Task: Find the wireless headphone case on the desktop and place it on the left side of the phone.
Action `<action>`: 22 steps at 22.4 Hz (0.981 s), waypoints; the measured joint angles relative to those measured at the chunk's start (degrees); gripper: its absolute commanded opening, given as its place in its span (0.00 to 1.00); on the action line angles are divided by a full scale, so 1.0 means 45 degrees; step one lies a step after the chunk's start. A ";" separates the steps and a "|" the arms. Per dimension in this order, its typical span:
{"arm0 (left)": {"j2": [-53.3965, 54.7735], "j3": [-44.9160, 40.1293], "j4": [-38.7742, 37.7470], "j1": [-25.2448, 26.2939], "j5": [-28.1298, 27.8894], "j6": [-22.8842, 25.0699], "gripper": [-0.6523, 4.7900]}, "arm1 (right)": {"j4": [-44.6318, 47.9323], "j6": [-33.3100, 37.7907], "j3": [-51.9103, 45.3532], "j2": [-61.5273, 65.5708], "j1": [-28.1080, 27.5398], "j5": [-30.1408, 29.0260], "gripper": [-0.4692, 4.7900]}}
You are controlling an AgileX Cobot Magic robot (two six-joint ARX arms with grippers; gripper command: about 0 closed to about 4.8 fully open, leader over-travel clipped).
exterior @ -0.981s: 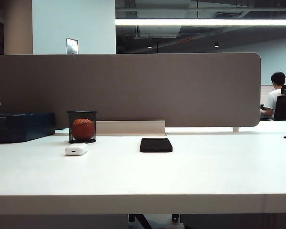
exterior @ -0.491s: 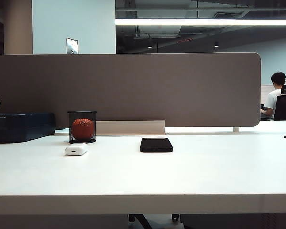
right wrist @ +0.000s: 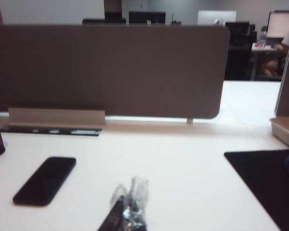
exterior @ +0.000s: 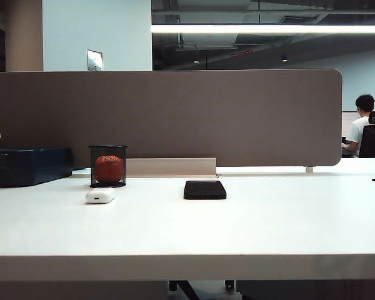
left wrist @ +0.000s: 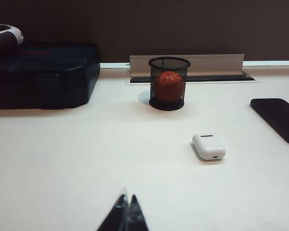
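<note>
Fingertips first: the left gripper (left wrist: 126,211) has its two dark fingers pressed together into a single point, pinching nothing, and it hangs low over a bare stretch of the desktop (left wrist: 62,159). The right gripper (right wrist: 128,204) is likewise closed tight, its wrapped tips meeting with nothing between them, poised above the white surface near the front edge. Neither gripper shows in the exterior view.

Beyond the left gripper's tips, well apart from them, lies the wireless headphone case (left wrist: 209,146), a small glossy white pebble resting flat on the desk. In the exterior view the wireless headphone case (exterior: 99,196) sits just in front of a black mesh cup (exterior: 107,166) that holds an orange-red ball (exterior: 109,169). The phone (exterior: 204,189) lies flat and dark on the desktop to the right of the case, with a clear strip of white desk between them. From the right wrist view the phone (right wrist: 45,180) lies off to one side of the closed fingers, not touched by them.

Further out, a dark blue box (exterior: 28,165) stands at the far left by the grey partition (exterior: 175,115), and a pale cable tray (exterior: 170,167) runs along the foot of that partition. A black mat (right wrist: 265,178) covers the desk on the right gripper's other side. Behind the partition a seated person (exterior: 361,125) in a white shirt faces away.
</note>
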 measured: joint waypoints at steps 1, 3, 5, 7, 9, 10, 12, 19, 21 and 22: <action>0.0000 0.0000 0.0000 0.0000 0.0000 0.0000 0.11 | -0.0141 0.0000 0.0418 0.0097 0.0000 0.0034 0.08; 0.0000 0.0005 0.0000 0.0000 0.0000 -0.0005 0.11 | -0.0461 0.0000 0.0903 0.0175 0.0000 0.0044 0.08; 0.0000 0.0000 0.0000 0.0000 0.0000 0.0000 0.11 | -0.1044 0.0000 0.1681 0.0685 0.0000 0.0049 0.08; 0.0000 0.0000 0.0000 -0.0005 0.0000 0.0000 0.11 | -0.1588 0.0053 0.2259 0.1190 0.0000 0.0049 0.08; 0.0000 0.0000 0.0000 0.0000 0.0000 0.0000 0.11 | -0.2093 0.0204 0.3157 0.1860 0.0000 0.0044 0.08; 0.0000 0.0000 0.0000 -0.0005 0.0000 0.0000 0.11 | -0.2084 0.0214 0.3735 0.2361 0.0000 0.0049 0.08; 0.0000 0.0005 0.0000 -0.0005 0.0000 0.0000 0.11 | -0.2016 0.0223 0.4687 0.3201 0.0000 0.0049 0.08; 0.0000 0.0000 0.0000 -0.0005 0.0000 0.0000 0.11 | -0.4216 0.0248 0.7791 0.5731 0.0000 -0.0214 0.08; 0.0000 0.0000 0.0000 -0.0005 0.0000 0.0000 0.11 | -0.5153 0.0248 0.8903 0.6577 0.0000 -0.0306 0.08; 0.0000 0.0000 0.0000 -0.0005 0.0000 0.0000 0.11 | -0.5833 0.0243 0.9831 0.7266 0.0000 -0.0306 0.08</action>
